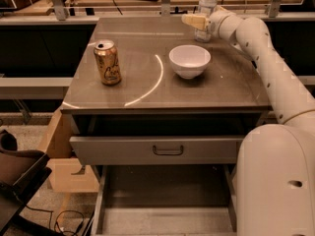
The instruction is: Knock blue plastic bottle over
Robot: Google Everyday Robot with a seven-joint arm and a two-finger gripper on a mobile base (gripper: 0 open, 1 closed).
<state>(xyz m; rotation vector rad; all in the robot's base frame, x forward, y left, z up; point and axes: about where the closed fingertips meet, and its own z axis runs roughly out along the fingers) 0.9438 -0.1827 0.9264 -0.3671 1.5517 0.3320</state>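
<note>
A: So, surfaces?
B: Table point(216, 85) is flat, grey-brown and semi-gloss, with a bright curved reflection across it. Gold can point(108, 62): shiny metal cylinder, upright, front left. White bowl point(189, 60): round, smooth, glossy, mid-right. Drawer point(123, 150) front sits below the top, grey with a dark bar handle.
A: Target?
B: Blue plastic bottle point(207, 5): slim, clear plastic, white cap, pale label. Upright at the back of the table, just right of centre, behind the bowl.
A: Pincer?
B: Gripper point(190, 19) is tan and wedge-shaped, on a smooth white tubular arm point(268, 63) reaching in from the right. It sits low in front of the bottle, tip pointing left past the bottle's left side. It overlaps the bottle's lower half. Contact can't be confirmed from this angle.
A: Open or closed?
B: Can't tell.
</note>
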